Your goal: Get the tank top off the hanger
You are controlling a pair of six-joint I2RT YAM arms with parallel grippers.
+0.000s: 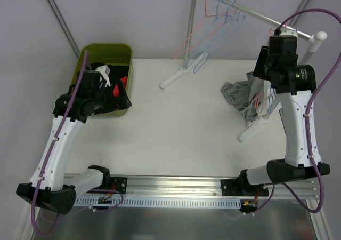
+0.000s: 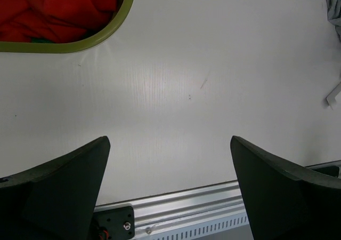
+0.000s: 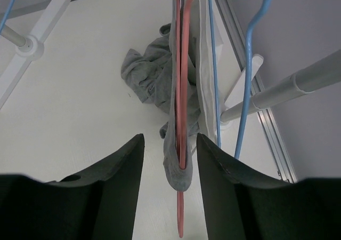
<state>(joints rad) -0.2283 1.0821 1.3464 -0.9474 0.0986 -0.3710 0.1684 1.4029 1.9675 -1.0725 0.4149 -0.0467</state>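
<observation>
Pose | right gripper (image 3: 169,136) raised, straddling hanger (image 3: 184,64), grip unclear | left gripper (image 2: 169,138) open

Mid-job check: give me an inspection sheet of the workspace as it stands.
Surface: white table, faint marks only.
Job's things: grey tank top partly on the red hanger, the rest heaped on the table.
Clutter: green bin holding red and black clothes; spare hangers on the rack.
Grippers: left gripper jaws wide open above the table; right gripper jaws straddle hanger and strap, gap showing.
Cables: purple cable arcs above the right arm, near the rack's end.
Surroundings: grey wall panels; metal rail at the near edge.
</observation>
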